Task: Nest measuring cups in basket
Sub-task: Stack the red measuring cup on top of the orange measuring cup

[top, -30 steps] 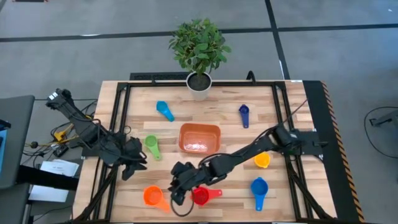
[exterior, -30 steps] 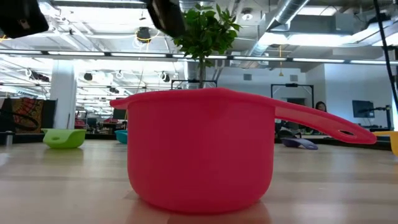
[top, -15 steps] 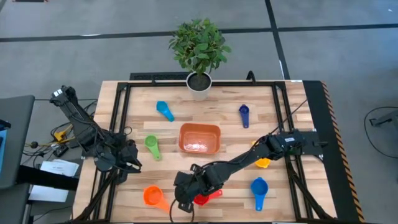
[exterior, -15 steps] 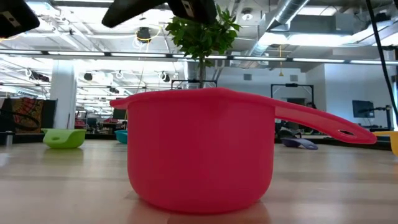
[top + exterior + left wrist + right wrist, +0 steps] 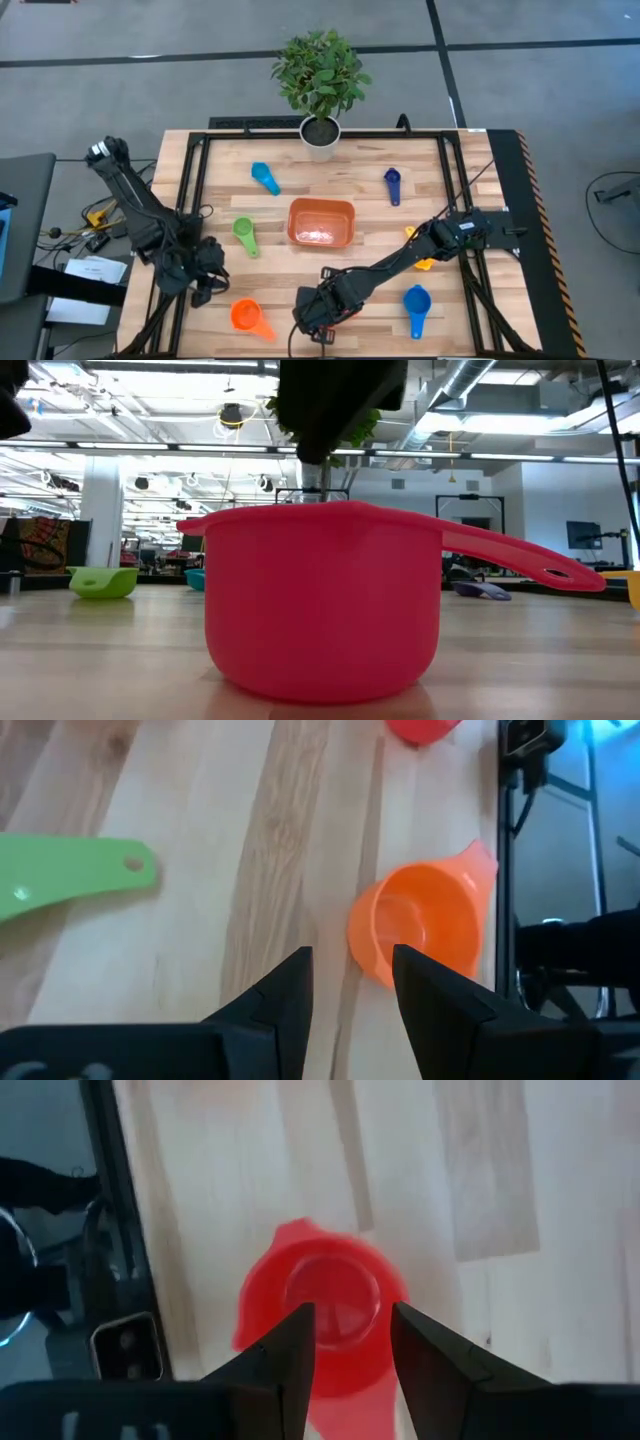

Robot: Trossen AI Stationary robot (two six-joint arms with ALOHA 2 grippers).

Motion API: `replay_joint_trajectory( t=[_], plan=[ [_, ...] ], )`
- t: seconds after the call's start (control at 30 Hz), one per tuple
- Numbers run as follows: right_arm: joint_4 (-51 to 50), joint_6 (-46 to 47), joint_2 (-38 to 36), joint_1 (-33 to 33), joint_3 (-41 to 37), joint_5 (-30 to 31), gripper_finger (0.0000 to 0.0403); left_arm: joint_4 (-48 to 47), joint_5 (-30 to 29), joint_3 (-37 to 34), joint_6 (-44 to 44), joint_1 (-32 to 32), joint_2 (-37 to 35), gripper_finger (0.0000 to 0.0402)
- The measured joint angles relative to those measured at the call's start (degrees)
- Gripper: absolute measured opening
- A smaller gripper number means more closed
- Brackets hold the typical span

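Right gripper (image 5: 345, 1342) hung directly over red cup (image 5: 320, 1315), fingers apart and empty, likely lining up grasp. Cup sat near front table edge, well apart from basket (image 5: 321, 222). Left gripper (image 5: 345, 988) slightly parted, empty, near orange cup (image 5: 420, 930).

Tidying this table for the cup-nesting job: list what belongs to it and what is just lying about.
Belongs:
- basket
- red cup, below the open right gripper
- orange cup, ahead of the open left gripper
- green cup, light blue cup, navy cup, blue cup, yellow cup

Lying about:
- potted plant
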Motion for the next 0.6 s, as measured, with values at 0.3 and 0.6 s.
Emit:
replay_joint_trajectory(
  t=[0.3, 0.6],
  plan=[
    [0.4, 1.6, 0.0, 0.0, 0.0, 0.4, 0.0161, 0.7, 3.6, 0.0, -6.4, -0.9, 6.5, 0.0128],
    [0.6, 4.6, 0.0, -1.2, 0.0, 0.1, 0.0159, 3.1, 4.5, 0.0, -6.6, -0.9, 8.7, 0.0128]
  ],
)
